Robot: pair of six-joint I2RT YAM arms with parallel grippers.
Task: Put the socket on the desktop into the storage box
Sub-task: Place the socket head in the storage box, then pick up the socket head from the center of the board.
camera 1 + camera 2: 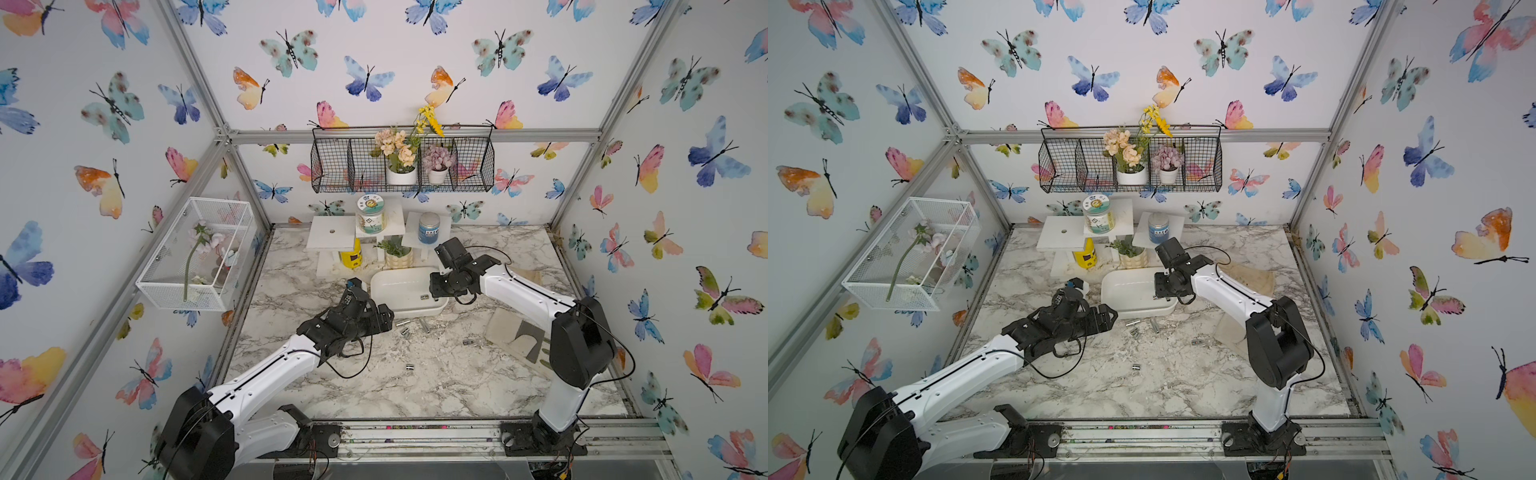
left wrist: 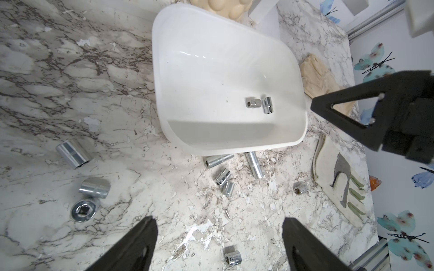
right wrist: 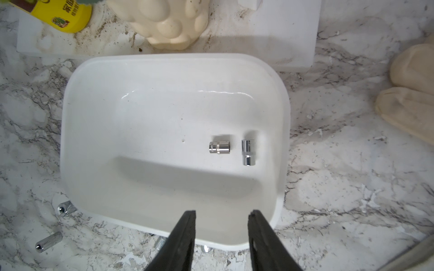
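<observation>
Though 2 sockets (image 3: 219, 147) lay in storage box (image 3: 94, 117), several remained on bench (image 2: 70, 70) beside it; left claw (image 2: 218, 219) & right claw (image 3: 222, 211) both spread, empty.

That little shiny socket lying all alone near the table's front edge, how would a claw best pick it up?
Likely from straight above, jaws closing across the middle of the barrel of the lone socket. It lies on its side on the desktop, apart from the other sockets, so both curved flanks look free.
</observation>
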